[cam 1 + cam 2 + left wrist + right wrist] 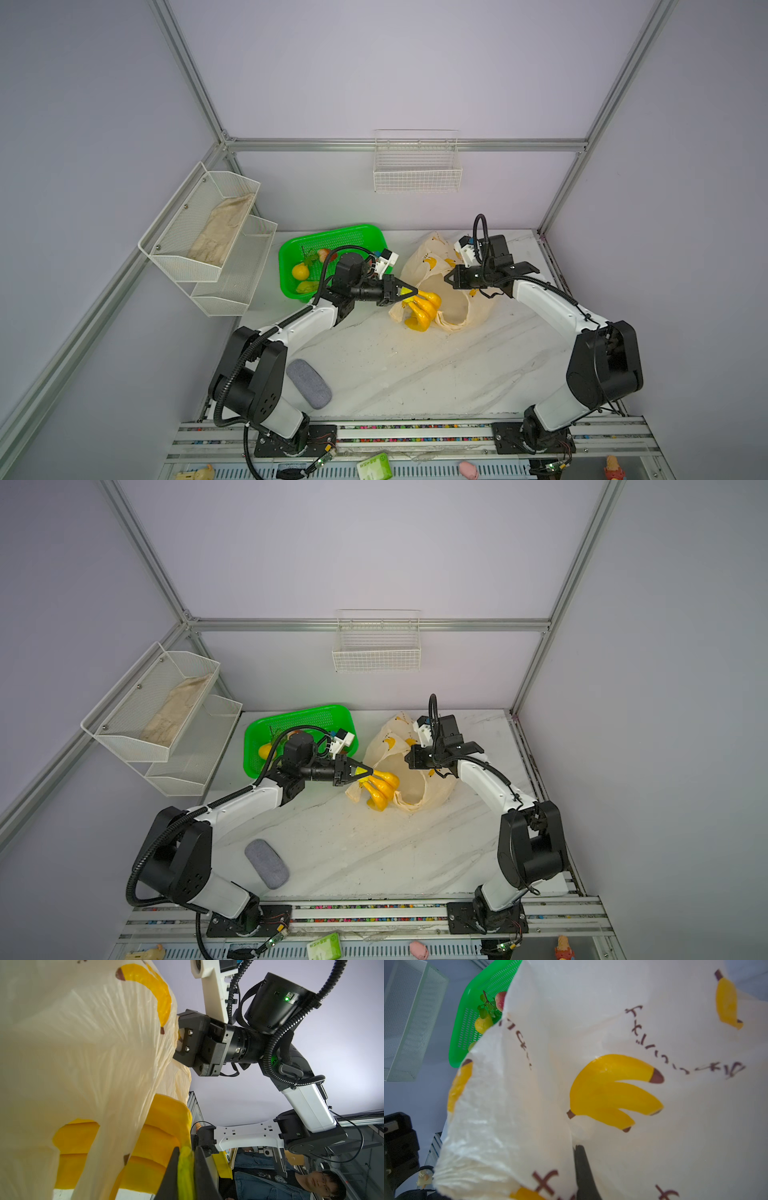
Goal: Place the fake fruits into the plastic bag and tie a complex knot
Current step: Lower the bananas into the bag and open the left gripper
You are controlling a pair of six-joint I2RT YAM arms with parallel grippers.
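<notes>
My left gripper (pixel 413 291) (pixel 370 771) (pixel 186 1149) is shut on the green stem of the yellow banana bunch (pixel 424 309) (pixel 382 789) (pixel 158 1118). The bunch hangs at the mouth of the plastic bag (pixel 424 257) (pixel 432 789) (pixel 83 1053) (pixel 591 1012), partly behind its film. My right gripper (pixel 446 277) (pixel 407 756) (pixel 178 1041) (pixel 577 1147) is shut on the bag's upper edge and holds it raised. More fake fruits lie in the green basket (pixel 332 237) (pixel 299 712) (pixel 475 991): a yellow one (pixel 300 271) (pixel 483 1023) and a reddish one (pixel 324 254) (pixel 500 1000).
A white mesh rack (pixel 208 232) hangs on the left wall and a wire basket (pixel 417 166) on the back wall. A grey pad (pixel 308 383) lies near the left arm's base. In the left wrist view a person (pixel 291 1178) sits past the table's front.
</notes>
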